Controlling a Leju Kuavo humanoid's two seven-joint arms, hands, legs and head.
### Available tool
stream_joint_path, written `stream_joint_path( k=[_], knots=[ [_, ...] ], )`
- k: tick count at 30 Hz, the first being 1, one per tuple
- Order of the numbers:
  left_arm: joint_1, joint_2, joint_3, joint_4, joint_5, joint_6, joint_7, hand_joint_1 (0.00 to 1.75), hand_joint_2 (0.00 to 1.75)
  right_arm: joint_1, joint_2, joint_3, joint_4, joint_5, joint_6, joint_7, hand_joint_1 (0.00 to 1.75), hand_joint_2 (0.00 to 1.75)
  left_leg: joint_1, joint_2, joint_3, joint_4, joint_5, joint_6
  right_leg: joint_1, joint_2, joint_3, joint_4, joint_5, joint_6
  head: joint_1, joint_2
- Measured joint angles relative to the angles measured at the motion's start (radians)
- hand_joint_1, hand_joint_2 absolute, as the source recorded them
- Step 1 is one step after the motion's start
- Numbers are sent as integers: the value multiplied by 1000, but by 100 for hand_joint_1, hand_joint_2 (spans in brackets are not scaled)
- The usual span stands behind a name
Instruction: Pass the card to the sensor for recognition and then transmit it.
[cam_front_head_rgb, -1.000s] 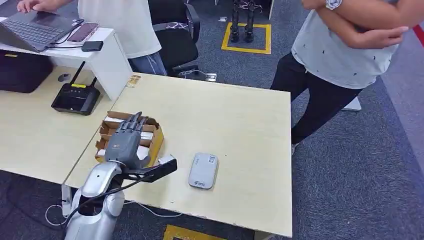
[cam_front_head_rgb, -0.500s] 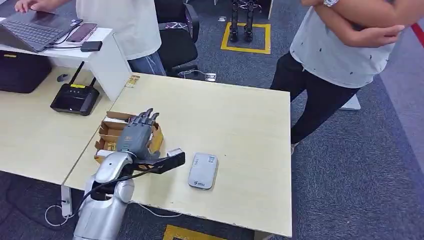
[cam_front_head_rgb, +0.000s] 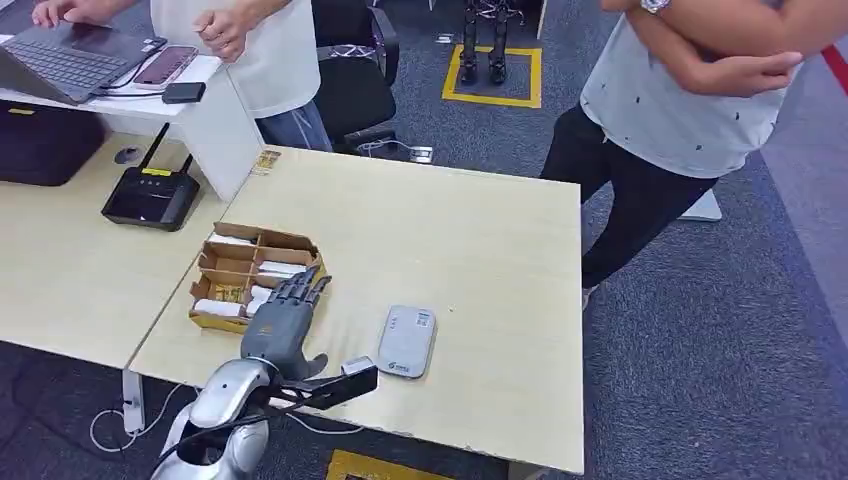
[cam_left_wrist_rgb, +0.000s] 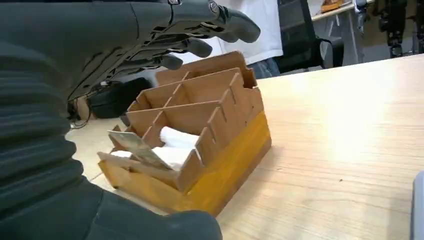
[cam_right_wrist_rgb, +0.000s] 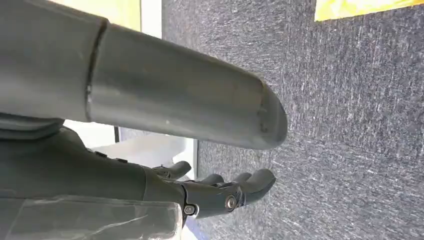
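Thin, stiff, light, slick card (cam_left_wrist_rgb: 141, 150) leaning in cardboard box (cam_front_head_rgb: 232, 272), best pinched by raised edge; left hand (cam_front_head_rgb: 283, 317) spread, empty; right hand (cam_right_wrist_rgb: 220, 192) holding nothing.

I see a pale matt wood-grain table (cam_front_head_rgb: 460, 230) and a brown cardboard box (cam_front_head_rgb: 232, 262). Sensor (cam_front_head_rgb: 406, 341) looks smooth grey plastic. Floor (cam_front_head_rgb: 720, 340) is rough dark carpet.

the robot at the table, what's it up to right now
The robot's left hand hovers just beside the cardboard box of cards on the table, fingers spread and holding nothing. No card has been picked up. The grey card sensor lies flat on the table, just to the hand's right, untouched. The right hand hangs down over the carpet. Two people stand behind the table.
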Motion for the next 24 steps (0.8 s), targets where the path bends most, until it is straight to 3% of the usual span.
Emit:
stream_joint_path(
  k=[11,24],
  knots=[
    [56,22,14,-86,-43,11,50,0,175,1,0,-9,0,-2,2,13,0,0,0,0,0,0,0,0,0,0,0,0,0,0,0,0],
    [31,24,193,-71,-85,-10,42,0,175,0,0,-8,-2,21,3,3,0,0,0,0,0,0,0,0,0,0,0,0,0,0,0,0]
  ],
)
